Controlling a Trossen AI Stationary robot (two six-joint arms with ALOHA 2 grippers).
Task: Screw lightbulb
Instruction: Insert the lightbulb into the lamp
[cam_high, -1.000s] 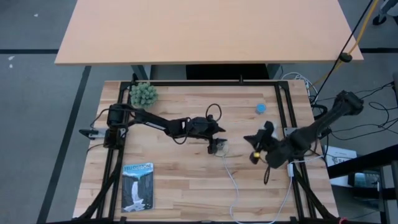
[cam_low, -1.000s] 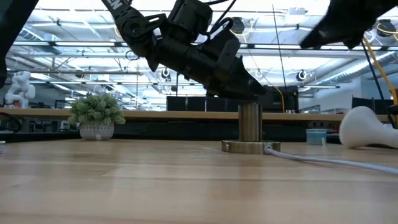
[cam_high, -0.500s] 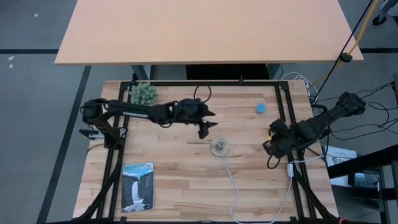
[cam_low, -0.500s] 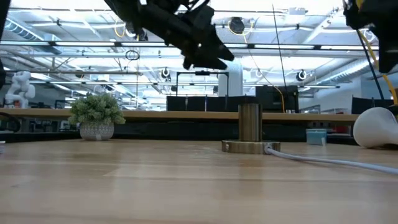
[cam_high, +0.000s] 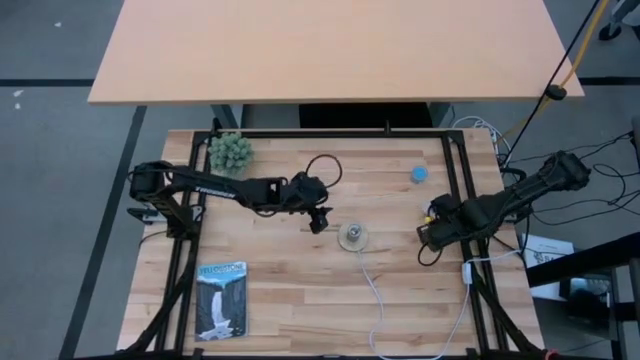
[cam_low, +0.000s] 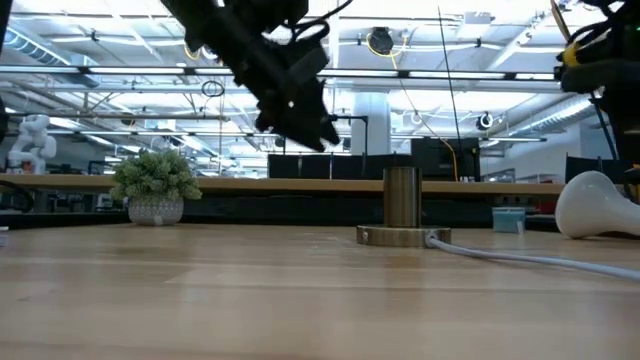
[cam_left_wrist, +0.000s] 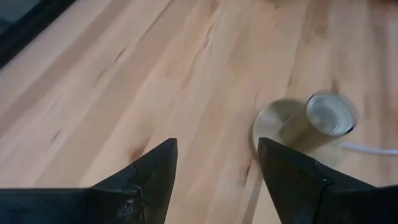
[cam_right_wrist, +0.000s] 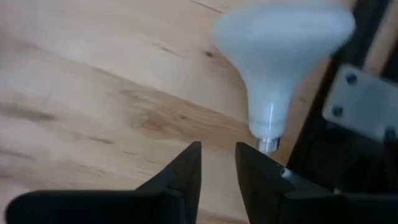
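Observation:
The white lightbulb (cam_right_wrist: 281, 43) lies on its side on the table near the right edge, its screw end (cam_right_wrist: 267, 143) toward my right gripper. It also shows in the low view (cam_low: 592, 205); in the high view my right arm hides it. My right gripper (cam_right_wrist: 217, 155) hovers just short of the screw end, open by a narrow gap, empty, and shows in the high view (cam_high: 432, 228). The silvery socket (cam_high: 351, 237) stands upright on its disc mid-table, with a white cord. My left gripper (cam_left_wrist: 216, 152) is open and empty, above the table just left of the socket (cam_left_wrist: 323, 115).
A small blue cap (cam_high: 419, 174) sits at the far right. A potted plant (cam_high: 231, 151) stands at the far left corner. A booklet (cam_high: 221, 298) lies near the front left. The socket's white cord (cam_high: 375, 295) runs toward the near edge. Black frame rails (cam_high: 457, 180) border the table.
My left gripper has left the top of the socket, risen and drawn back toward the table's left. My right gripper has moved toward the table's right edge, up to the lightbulb's screw end. The socket has stayed in place.

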